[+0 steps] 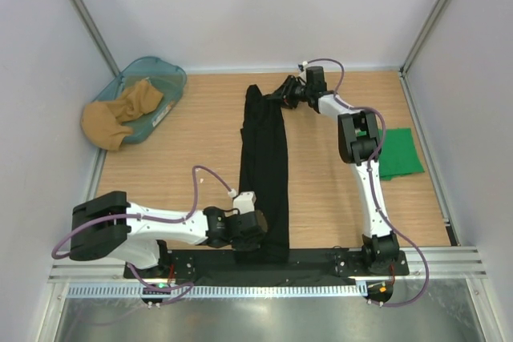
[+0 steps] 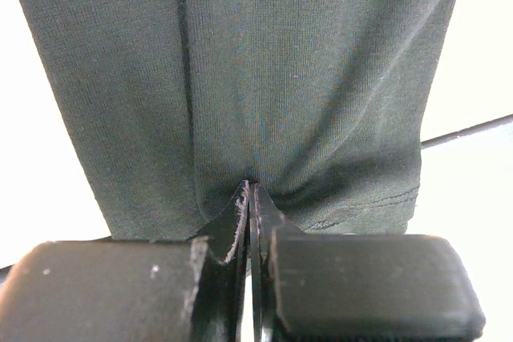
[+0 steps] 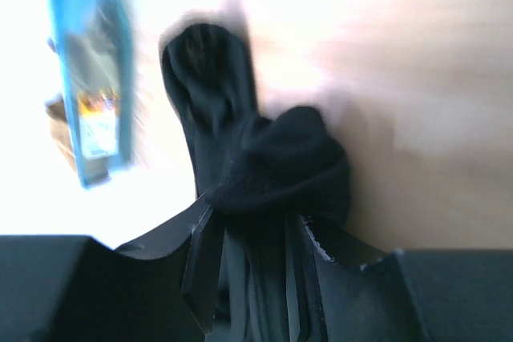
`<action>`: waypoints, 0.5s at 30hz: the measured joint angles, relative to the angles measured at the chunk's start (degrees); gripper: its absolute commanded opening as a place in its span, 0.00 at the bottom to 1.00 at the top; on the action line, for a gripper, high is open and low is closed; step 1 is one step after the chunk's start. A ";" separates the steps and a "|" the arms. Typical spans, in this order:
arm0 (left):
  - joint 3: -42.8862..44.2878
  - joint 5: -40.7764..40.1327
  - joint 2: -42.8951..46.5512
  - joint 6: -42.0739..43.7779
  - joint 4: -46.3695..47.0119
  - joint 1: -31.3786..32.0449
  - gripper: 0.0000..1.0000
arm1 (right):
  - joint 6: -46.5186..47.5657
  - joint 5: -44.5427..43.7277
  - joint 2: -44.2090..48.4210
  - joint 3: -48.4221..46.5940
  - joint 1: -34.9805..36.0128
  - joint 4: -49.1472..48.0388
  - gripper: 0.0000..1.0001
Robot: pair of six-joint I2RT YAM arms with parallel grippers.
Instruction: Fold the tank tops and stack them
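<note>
Progress: green tank top (image 1: pixel 398 154) looks folded; black tank top (image 1: pixel 264 166) half-folded, left jaws pinching hem (image 2: pixel 321 190), right jaws around straps (image 3: pixel 280 158), grip unclear.

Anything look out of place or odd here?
The tan cloth spills over the rim of the blue basket at far left. The black tank top lies in a narrow strip, bunched at its far end in the right gripper.
</note>
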State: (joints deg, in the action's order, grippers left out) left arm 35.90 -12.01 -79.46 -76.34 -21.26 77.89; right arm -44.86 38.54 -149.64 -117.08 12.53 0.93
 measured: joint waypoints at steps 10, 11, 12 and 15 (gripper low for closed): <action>-2.36 0.13 0.63 -1.68 2.89 0.09 0.00 | -9.46 0.04 -11.37 -14.01 -2.16 -7.74 0.29; -2.38 0.24 0.59 -1.70 3.10 0.09 0.00 | -9.99 -0.11 -11.67 -14.29 -2.32 -8.28 0.31; -2.40 0.37 0.48 -1.73 3.34 0.11 0.00 | -10.21 -0.33 -11.93 -14.69 -2.45 -8.90 0.32; -2.32 0.92 0.04 -1.77 3.89 0.15 0.00 | -10.25 -1.44 -12.41 -15.93 -2.67 -9.81 0.41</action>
State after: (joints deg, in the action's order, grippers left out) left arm 33.58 -11.09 -79.42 -78.11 -17.37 78.04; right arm -55.11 37.10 -162.06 -133.01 9.87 -8.88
